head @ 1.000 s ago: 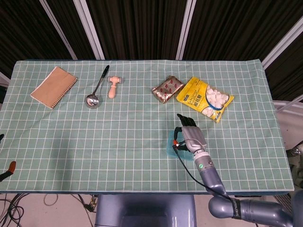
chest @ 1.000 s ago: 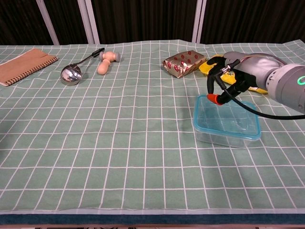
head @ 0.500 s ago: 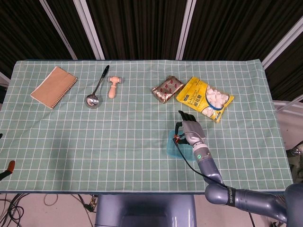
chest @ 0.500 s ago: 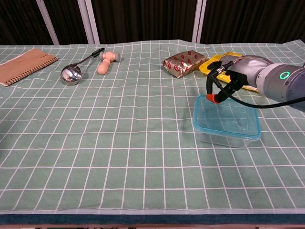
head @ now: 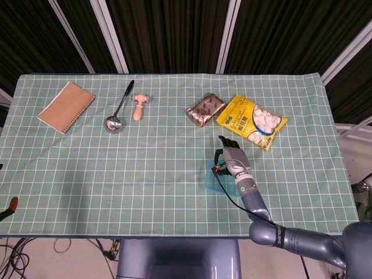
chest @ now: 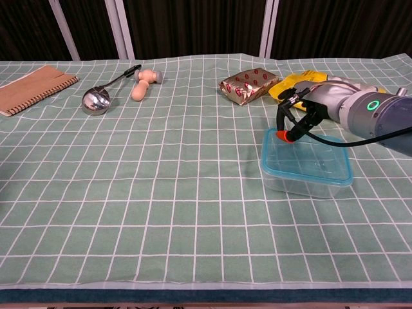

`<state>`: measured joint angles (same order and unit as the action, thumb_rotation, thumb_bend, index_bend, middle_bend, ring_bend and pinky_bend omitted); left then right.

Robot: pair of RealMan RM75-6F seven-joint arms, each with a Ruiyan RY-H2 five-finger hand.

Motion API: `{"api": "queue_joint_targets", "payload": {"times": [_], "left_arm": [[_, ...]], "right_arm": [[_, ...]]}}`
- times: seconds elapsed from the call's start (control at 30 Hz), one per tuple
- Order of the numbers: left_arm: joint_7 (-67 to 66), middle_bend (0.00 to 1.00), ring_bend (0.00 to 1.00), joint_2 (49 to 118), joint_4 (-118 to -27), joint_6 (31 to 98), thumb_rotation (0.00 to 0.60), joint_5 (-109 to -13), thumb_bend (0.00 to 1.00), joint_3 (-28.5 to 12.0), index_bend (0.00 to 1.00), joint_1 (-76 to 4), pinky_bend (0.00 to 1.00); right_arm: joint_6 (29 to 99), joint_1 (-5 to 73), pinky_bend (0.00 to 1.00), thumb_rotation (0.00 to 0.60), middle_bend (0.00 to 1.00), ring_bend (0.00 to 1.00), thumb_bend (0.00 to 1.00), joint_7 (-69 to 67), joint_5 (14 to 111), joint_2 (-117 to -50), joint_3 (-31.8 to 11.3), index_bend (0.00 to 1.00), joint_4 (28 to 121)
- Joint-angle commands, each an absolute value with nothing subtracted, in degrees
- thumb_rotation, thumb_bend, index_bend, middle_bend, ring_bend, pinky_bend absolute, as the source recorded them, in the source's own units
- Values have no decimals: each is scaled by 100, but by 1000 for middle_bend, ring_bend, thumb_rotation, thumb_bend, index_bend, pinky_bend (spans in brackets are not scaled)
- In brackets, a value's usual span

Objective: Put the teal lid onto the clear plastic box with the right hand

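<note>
R hand (chest: 313, 106) still at rectangular clear box (chest: 306, 170), teal-rimmed lid (chest: 308, 163) on.

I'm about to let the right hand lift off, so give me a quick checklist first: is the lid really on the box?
1. Lid lies on the box: ok, its teal rim runs all round the top.
2. Lid pressed fully shut: cannot tell; no gap shows, but the seal can't be judged.
3. Right hand free of the lid: cannot tell; its fingers are at the lid's far left edge, and contact isn't clear.
4. Path upward clear: ok, nothing above the hand.
5. Neighbours clear of the box: ok, the yellow bag and foil pack lie apart, farther back.
6. Left hand out of the way: ok, far off to the left.
</note>
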<state>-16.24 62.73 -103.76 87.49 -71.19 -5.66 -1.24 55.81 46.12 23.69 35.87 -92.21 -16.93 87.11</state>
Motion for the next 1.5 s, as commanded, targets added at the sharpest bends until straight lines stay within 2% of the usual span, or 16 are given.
{"api": "queue_joint_targets", "payload": {"times": [0.03,1.5], "left_arm": [[-1625,0,0,6272,-10377,8749,600,-7113,321,-569,77,-125,0],[-1617,0,0,6279,-10350,8766,600,-7086,321,-582,77,-135,0]], "right_arm": [[5560,4625,0,600,4,0,567,2345,3568,-9255,-1677,698,8641],[5214,4863,0,600,5,0,567,2768,3020,-9261,-1227,709,8400]]}}
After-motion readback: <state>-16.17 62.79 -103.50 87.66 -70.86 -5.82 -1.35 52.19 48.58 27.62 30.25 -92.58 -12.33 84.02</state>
